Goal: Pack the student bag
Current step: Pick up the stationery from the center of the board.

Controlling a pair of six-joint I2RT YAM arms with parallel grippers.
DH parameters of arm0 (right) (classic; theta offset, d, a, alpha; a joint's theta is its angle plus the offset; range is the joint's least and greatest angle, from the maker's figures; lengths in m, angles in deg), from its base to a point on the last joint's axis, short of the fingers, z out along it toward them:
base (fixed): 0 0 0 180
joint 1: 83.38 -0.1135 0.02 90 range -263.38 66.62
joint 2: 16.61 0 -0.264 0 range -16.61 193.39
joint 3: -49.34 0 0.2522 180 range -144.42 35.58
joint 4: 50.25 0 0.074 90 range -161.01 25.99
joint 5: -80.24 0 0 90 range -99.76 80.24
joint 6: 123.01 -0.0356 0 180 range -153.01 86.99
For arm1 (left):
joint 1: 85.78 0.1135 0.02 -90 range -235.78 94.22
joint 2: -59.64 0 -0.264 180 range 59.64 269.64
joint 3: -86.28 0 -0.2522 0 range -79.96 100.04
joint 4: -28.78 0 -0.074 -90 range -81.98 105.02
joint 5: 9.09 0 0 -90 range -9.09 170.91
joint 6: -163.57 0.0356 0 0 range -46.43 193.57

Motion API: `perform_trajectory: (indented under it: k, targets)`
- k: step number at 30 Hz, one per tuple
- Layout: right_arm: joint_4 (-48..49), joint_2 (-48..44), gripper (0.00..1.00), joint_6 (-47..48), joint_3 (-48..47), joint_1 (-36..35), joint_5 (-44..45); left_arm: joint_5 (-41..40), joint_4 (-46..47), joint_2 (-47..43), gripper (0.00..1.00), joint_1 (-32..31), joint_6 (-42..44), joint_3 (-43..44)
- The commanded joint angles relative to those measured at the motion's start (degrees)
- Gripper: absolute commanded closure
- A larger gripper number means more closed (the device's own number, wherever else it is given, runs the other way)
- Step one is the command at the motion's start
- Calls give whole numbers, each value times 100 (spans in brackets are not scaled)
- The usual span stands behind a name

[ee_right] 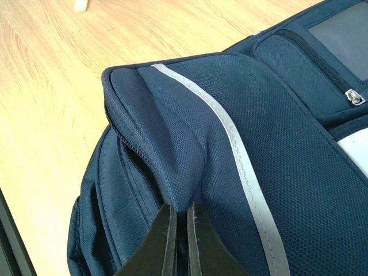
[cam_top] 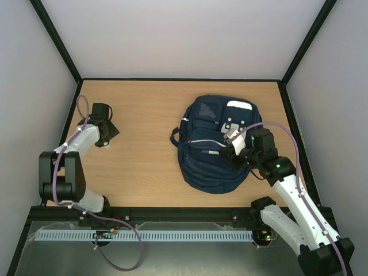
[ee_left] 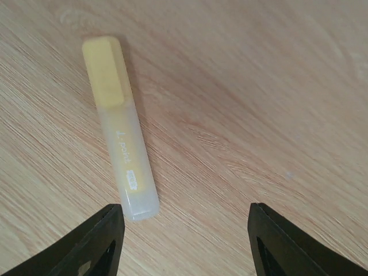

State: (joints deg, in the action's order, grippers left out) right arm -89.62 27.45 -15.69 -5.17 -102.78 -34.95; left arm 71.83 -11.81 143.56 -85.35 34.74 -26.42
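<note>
The navy student bag [cam_top: 210,144] lies flat on the right half of the table, with white stripes and a grey patch. My right gripper [cam_top: 229,150] is shut on a pinched fold of the bag's fabric [ee_right: 181,198] next to an open zipper [ee_right: 129,152], lifting it. A yellow highlighter [ee_left: 119,126] with a yellow cap lies on the wood at the far left. My left gripper [ee_left: 185,236] is open just above the table, its left finger [ee_left: 98,238] next to the highlighter's clear end. In the top view the left gripper [cam_top: 103,133] hides the highlighter.
A small pale object [ee_right: 80,4] lies on the wood far from the bag in the right wrist view. Black frame rails [cam_top: 178,79] edge the table. White walls surround it.
</note>
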Motion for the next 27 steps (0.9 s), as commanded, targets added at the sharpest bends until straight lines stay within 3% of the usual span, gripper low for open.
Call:
perform_trajectory:
  k: [1,10,20,27]
  targets:
    - [45,-229,99,21,-3,4,-487,28,-233,590,39,171,-297,379]
    - [22,-240,99,43,5,15,-456,-669,-876,1608,44,550,-808,1079]
    - [39,-200,99,53,22,33,-437,-10,-717,2283,50,989,-796,1191]
    - [38,-170,99,52,32,33,-433,48,-577,2120,65,995,-766,950]
